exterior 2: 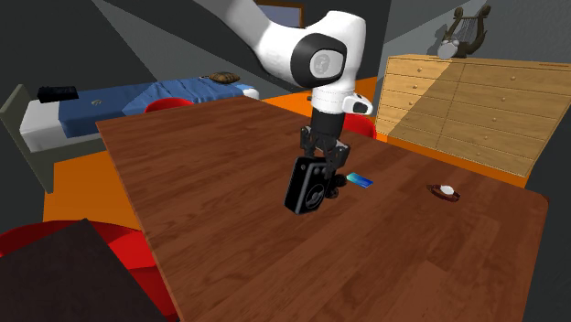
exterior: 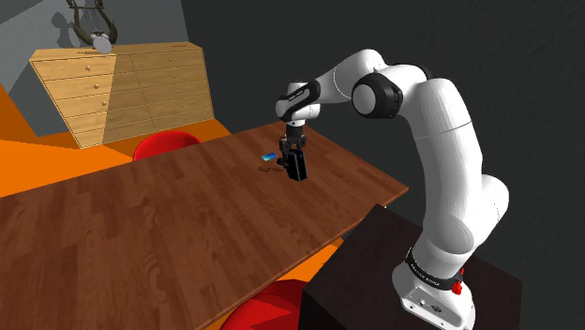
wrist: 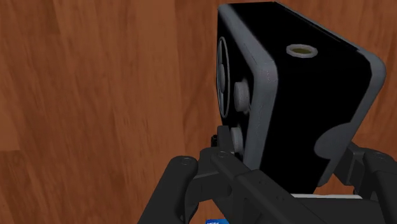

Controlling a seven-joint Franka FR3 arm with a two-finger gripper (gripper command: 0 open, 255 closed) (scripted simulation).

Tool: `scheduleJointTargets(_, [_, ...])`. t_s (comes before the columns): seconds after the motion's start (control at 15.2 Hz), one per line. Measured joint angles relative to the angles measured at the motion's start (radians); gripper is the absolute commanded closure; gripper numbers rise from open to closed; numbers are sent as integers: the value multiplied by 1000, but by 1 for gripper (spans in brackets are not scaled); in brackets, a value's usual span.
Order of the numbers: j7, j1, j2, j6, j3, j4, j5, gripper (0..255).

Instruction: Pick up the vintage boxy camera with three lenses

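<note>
The big brown wooden worktop (exterior: pixel 141 234) carries everything here, and the white arm (exterior: pixel 441 141) reaches over it from its stand at about four o'clock in the shoulder view. The black tool (exterior 2: pixel 326 165) points down. Its fingers are closed part-way onto the black boxy camera (exterior 2: pixel 307 186), one on each side of the body, so the grip looks made. The camera hangs below the tool near the middle of the worktop, tipped over rather than square to the surface. From where I stand it seems at most barely clear of the wood, though I cannot tell for sure whether its lower edge touches.

I would say the grasp is done and the lift is the step in hand. The next move calls for a straight, steady rise. The box hangs crooked and could swing or slide if jerked.

The wrist view shows what the others do not: the camera (wrist: pixel 305 95) wedged between the fingers (wrist: pixel 222 159), a grey rim round its face, a large round lens with two small pale ones by it, and a yellowish ring on the neighbouring side. The second exterior view adds the surroundings: a small blue card (exterior 2: pixel 360 179) at two o'clock from the camera, close by, and a tiny brown-and-white object (exterior 2: pixel 446 191) at three o'clock, well apart.
</note>
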Motion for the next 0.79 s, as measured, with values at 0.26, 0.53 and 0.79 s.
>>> scheduleJointTargets(0.26, [5,1,-29,-39,-4,11,-6,255])
scheduleJointTargets(0.53, [10,3,-58,-75,-7,17,-11,255])
scheduleJointTargets(0.79, [16,4,-77,-113,-9,36,-15,255])
